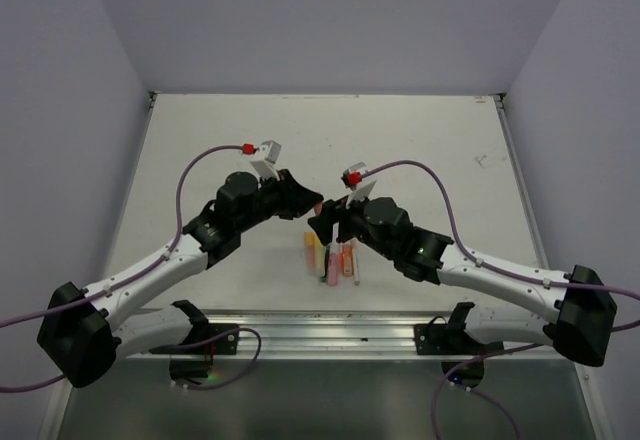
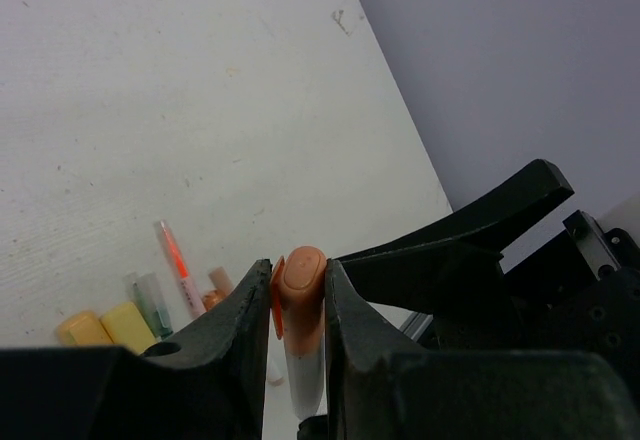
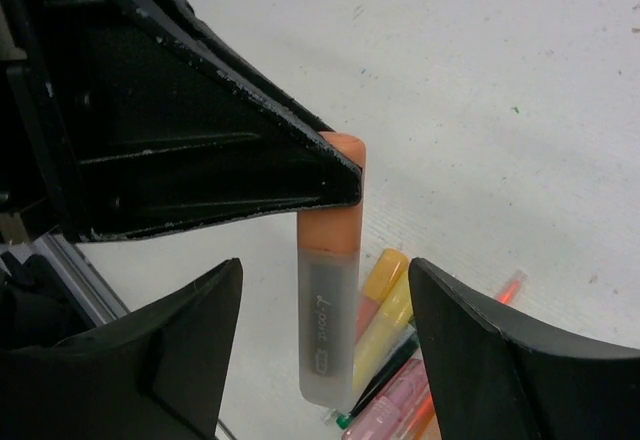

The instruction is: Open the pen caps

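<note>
Cap: short orange plastic cap with a rounded end, at bottom centre of the left wrist view and at mid-frame in the right wrist view; it is seated on its pen.
Pen: frosted translucent pen body with pale lettering, running from the cap down toward the bottom edge of the right wrist view. Whether its lower end touches the table cannot be told.
Left fingers: black left fingers pinching the orange cap, one against each flank. In the right wrist view one of them enters from the upper left and its tip presses the side of the cap.
Right fingers: black right fingers spread wide at the bottom of the frame, one on each side of the pen body, with a gap on both sides; they grip nothing.
Other pens: loose group of pens lying on the table just below the centre of the top view, under the two wrists. It includes yellow highlighters, a thin green pen, a slim clear pen with an orange core and a pink marker.
Table: white table with a few small marks.
Arms: two arms reaching in from the lower corners of the top view and meeting near its centre.
</note>
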`<state>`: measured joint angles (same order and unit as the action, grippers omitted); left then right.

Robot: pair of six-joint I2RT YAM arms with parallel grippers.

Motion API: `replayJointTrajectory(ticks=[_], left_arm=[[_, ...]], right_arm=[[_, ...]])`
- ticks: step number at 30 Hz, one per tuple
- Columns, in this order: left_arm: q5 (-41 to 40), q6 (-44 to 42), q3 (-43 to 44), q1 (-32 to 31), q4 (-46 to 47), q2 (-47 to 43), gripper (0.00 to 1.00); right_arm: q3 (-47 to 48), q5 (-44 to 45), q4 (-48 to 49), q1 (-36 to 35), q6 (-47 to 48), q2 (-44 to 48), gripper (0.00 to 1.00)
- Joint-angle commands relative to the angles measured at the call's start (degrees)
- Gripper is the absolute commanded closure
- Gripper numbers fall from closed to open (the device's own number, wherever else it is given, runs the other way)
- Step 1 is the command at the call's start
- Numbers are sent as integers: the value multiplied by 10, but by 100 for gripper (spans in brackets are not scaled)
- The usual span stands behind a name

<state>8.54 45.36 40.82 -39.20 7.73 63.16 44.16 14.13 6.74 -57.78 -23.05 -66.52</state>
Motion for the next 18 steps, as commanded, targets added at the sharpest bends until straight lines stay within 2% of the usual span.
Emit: replayJointTrajectory(ticks=[1, 5, 7, 11, 14, 18], left_arm=[[-1, -37, 16, -3, 33, -23, 100], [3, -76, 22, -1, 38, -37, 100], [28, -93, 20, 4, 47, -43, 100], [96, -99, 7, 28, 104, -48, 100], [170, -91, -3, 55, 141, -46, 100], [229, -56, -24, 93, 208, -44, 100]], right_arm=[[-21, -40, 24, 6, -2, 33, 27], [-49, -131, 37, 43, -6, 60, 23], [-54, -161, 47, 54, -2, 66, 23], [-63, -280, 79, 106, -8, 58, 23], [-65, -328, 115, 132, -15, 39, 26], [-52, -384, 145, 142, -9, 14, 32]])
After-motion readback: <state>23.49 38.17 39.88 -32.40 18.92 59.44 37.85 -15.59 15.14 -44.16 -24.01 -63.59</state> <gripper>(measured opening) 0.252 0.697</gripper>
